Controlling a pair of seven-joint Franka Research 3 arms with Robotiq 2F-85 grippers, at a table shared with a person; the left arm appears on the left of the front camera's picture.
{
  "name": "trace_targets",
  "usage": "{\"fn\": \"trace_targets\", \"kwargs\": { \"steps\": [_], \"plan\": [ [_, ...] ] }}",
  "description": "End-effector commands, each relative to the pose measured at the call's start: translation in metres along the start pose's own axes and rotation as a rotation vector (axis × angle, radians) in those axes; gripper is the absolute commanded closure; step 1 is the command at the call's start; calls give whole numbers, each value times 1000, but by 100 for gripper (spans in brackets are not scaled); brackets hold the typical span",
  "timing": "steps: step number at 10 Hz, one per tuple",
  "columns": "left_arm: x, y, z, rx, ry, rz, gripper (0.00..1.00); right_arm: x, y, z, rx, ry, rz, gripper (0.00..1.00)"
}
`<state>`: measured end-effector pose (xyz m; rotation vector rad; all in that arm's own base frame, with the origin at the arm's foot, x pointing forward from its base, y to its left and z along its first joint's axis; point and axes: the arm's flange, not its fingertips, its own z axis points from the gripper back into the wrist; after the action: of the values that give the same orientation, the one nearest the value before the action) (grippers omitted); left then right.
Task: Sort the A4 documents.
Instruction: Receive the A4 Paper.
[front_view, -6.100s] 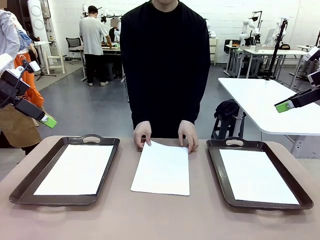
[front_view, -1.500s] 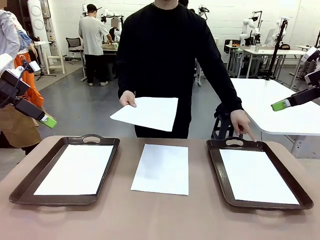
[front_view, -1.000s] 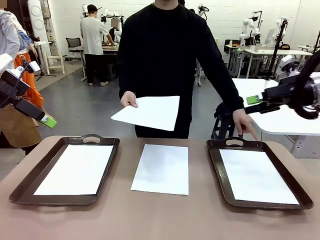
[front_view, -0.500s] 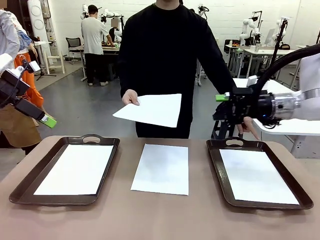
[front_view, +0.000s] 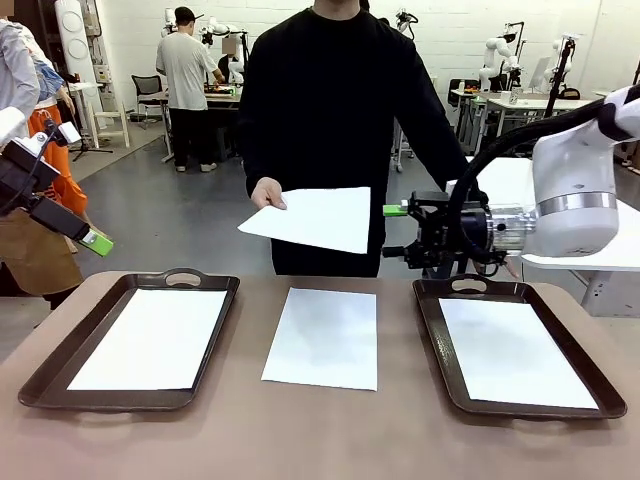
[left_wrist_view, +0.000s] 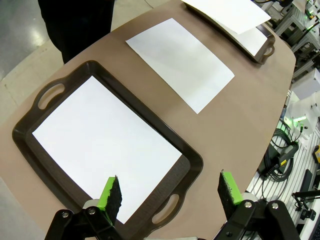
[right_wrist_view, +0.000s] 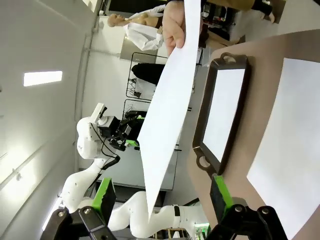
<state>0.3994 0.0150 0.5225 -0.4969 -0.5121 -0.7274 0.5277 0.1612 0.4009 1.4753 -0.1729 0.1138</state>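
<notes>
A person across the table holds out one A4 document (front_view: 312, 218) in one hand (front_view: 268, 192), above the table's middle. My right gripper (front_view: 393, 231) is open, level with this sheet and a short way off its right edge. In the right wrist view that sheet (right_wrist_view: 170, 110) runs edge-on toward the gap of my right gripper (right_wrist_view: 162, 194). Another sheet (front_view: 322, 337) lies flat on the table. One sheet (front_view: 150, 338) lies in the left tray (front_view: 185, 277), one (front_view: 512, 350) in the right tray (front_view: 470, 283). My left gripper (front_view: 92, 238) hangs open, high at the left, over the left tray's sheet (left_wrist_view: 105, 145).
The person stands at the table's far edge, close behind the held sheet. In the left wrist view the middle sheet (left_wrist_view: 180, 62) lies beyond the near tray (left_wrist_view: 192, 160). Other tables, people and robots stand in the room behind.
My right arm has swung in from the far right to just beside the held sheet. The person's pointing hand at the right tray is now hidden behind it. My left arm has not moved.
</notes>
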Motion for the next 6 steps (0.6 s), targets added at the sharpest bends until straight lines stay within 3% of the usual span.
{"fn": "trace_targets", "kwargs": {
  "steps": [1,6],
  "plan": [
    [-1,1,1,-4,-3,-7,0,18,1,-18,14,-28,-56,0],
    [-1,1,1,-4,-3,-7,0,40,-17,-45,23,-74,-147,0]
  ]
}}
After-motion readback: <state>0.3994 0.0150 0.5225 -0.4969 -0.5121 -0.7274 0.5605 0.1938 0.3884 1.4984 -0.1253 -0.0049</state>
